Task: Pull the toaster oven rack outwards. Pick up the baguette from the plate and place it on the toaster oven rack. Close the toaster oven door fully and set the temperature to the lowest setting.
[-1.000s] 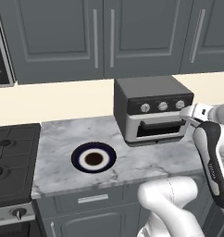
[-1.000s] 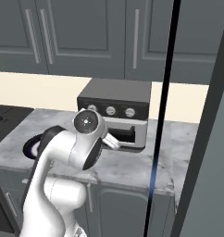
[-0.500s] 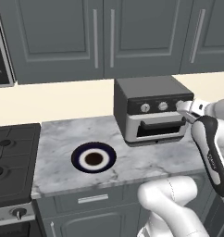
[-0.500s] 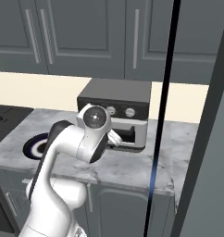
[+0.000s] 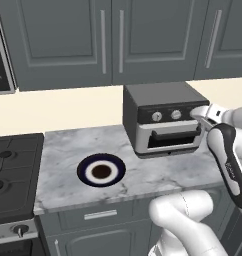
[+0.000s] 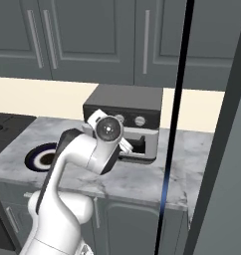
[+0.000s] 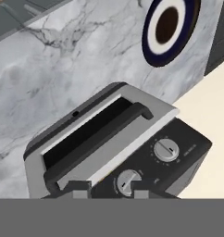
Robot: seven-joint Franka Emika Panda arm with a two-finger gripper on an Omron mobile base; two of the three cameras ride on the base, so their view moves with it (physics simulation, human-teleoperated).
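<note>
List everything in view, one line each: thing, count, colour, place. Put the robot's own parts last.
toaster oven: one, dark grey with silver front, on the marble counter by the wall.
toaster oven door: one, silver frame, dark window and handle bar, shut.
knobs: three, silver, on the oven's black strip.
plate: one, navy with white ring and brown centre, bare, on the counter left of the oven.
counter: one, grey-white marble.
stove: one, black, left of the counter.
wall cabinets: dark grey, above.
arm: one, white with dark joints.
gripper: one, at the oven's knob strip.
</note>
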